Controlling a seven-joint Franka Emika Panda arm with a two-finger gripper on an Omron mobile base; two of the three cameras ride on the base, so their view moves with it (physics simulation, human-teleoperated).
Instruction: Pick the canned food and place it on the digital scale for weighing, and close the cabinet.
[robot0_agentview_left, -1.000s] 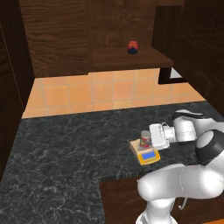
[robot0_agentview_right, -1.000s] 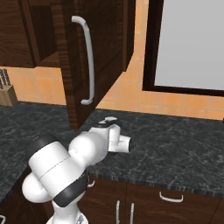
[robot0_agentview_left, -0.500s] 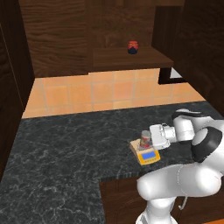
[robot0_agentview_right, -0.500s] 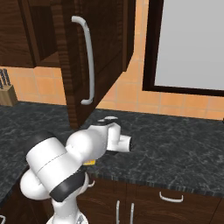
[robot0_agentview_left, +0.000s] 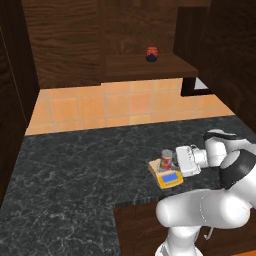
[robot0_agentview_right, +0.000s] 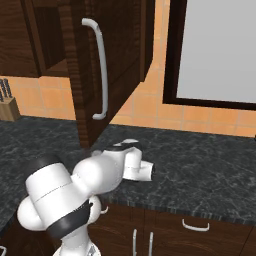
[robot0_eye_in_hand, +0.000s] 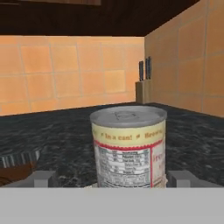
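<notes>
On the small flat yellow-orange digital scale (robot0_agentview_left: 165, 176) with its blue display, you now have the upright red-and-pale-labelled canned food (robot0_agentview_left: 166, 160) standing free. Your tool (robot0_eye_in_hand: 113, 178) clamped it a second ago; now its fingertips (robot0_eye_in_hand: 43, 178) stand wide, clear of the tin on both sides. The placing looks done. What remains, you'd judge, is the dark brown wood cabinet (robot0_agentview_right: 112, 55), its door hanging open over the counter (robot0_agentview_left: 75, 170).

The dark counter (robot0_agentview_left: 75, 165) is lying bare to the left of the digital scale (robot0_agentview_left: 166, 175), while the canned food (robot0_agentview_left: 166, 160) is standing on it just before the gripper (robot0_agentview_left: 176, 161), and the open cabinet door (robot0_agentview_right: 107, 65) is jutting out overhead.
</notes>
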